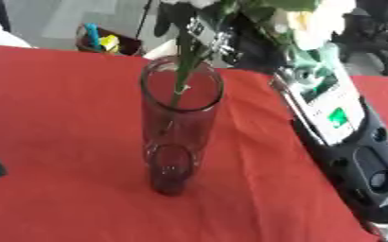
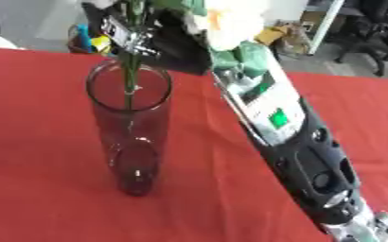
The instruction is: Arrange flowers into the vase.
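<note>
While stem (image 1: pixel 180 71) dips into glass vase (image 1: pixel 179 127), robot hand (image 1: pixel 207 35) seemingly pinching it

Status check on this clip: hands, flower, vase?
Right hand shut on green flower stem, stem tip inside clear glass vase. Left hand not in view. Vase mouth unobstructed.

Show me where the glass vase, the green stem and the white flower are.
glass vase (image 1: pixel 180 142): left eye view, on its clear side wall.
green stem (image 1: pixel 183 66): left eye view, just above the rim.
white flower (image 2: pixel 233 21): right eye view, on its petals.
</note>
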